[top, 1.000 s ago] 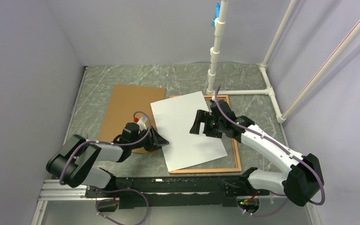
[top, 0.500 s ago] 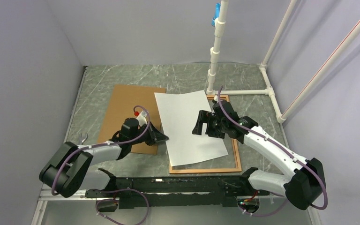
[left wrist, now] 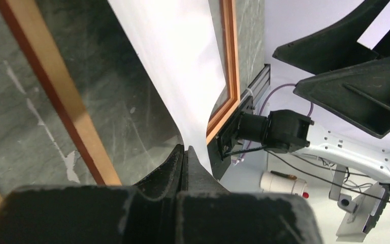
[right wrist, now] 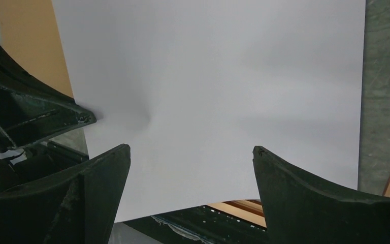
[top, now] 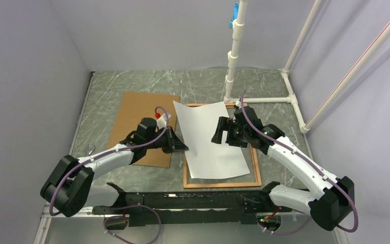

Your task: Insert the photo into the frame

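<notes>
Top external cam: the brown backing board (top: 141,119) is lying flat on the marble-look table (top: 111,84), left of centre, w/ the left arm reaching across its near-right corner. The left gripper (top: 185,148) is sitting just off the board's right edge, jaws fully closed & pinching the photo (top: 210,145) by its left edge. The left wrist cam is showing the two fingers (left wrist: 168,166) pressed together w/ the white sheet clamped btwn them right at the tips, the paper curving up & away from the pinch. The photo is lying white back up over the frame (top: 218,185), skewed vs. the rails. Its far-left corner is poking out past the frame's left rail, its left side is lifting off the pane, & a strip of bare pane is showing along the near rail. So it's resting on top of the frame, not seated in it. The right gripper (top: 217,133) is hanging over the photo's right half, jaws spread wide & gripping nothing. In the right wrist cam both fingers (right wrist: 101,173) are standing well apart w/ plain white paper showing btwn them, & I can't tell whether the tips are touching the sheet. Far right, white PVC pipes (top: 264,99) are running along the table's back-right corner.
</notes>
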You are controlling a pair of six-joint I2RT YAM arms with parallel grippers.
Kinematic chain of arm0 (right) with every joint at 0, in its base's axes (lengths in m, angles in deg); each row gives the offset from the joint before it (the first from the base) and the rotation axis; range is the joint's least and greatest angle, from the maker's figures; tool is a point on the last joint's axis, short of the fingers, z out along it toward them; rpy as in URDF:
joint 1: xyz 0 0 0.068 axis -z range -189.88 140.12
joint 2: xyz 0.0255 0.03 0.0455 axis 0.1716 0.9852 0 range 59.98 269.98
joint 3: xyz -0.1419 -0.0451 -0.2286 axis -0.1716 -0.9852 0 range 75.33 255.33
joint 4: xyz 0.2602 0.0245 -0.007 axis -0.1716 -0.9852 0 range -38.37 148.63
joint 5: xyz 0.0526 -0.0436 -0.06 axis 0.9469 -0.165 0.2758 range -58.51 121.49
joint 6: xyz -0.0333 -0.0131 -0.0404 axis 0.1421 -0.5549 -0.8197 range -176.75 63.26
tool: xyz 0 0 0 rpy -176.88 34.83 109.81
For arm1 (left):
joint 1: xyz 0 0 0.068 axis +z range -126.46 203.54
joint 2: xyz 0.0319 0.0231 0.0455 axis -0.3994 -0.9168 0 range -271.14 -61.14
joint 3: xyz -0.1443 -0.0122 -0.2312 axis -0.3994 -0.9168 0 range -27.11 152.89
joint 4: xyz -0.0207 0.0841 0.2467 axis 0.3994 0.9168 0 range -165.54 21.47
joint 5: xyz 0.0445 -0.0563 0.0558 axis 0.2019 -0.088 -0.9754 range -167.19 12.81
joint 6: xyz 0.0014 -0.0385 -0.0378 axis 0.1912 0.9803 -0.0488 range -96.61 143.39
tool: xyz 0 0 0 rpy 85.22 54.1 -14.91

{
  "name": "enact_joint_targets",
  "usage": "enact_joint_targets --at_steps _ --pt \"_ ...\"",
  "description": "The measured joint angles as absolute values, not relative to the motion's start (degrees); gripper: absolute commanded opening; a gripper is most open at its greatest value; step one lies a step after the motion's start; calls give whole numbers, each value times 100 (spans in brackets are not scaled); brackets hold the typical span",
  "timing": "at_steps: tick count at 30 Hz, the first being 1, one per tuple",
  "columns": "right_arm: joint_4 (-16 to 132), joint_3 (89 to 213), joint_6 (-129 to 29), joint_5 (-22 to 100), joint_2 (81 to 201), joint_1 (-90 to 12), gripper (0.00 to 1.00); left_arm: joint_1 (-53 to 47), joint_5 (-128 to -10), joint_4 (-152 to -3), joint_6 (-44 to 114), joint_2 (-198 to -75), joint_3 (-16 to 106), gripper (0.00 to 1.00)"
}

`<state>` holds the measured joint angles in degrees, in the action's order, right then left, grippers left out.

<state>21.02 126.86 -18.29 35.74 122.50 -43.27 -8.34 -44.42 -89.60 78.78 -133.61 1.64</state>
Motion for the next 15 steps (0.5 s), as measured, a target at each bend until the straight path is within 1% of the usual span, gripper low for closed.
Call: enact_joint_targets --at_steps 7,15 --pt "1914 12785 -1897 3495 12232 -4283 93 -1096 -4335 -8551 7590 -13732 570 0" --pt "1825 12835 -1929 3495 12081 -4235 93 -1144 -4359 -7909 7249 -13671 708 0"
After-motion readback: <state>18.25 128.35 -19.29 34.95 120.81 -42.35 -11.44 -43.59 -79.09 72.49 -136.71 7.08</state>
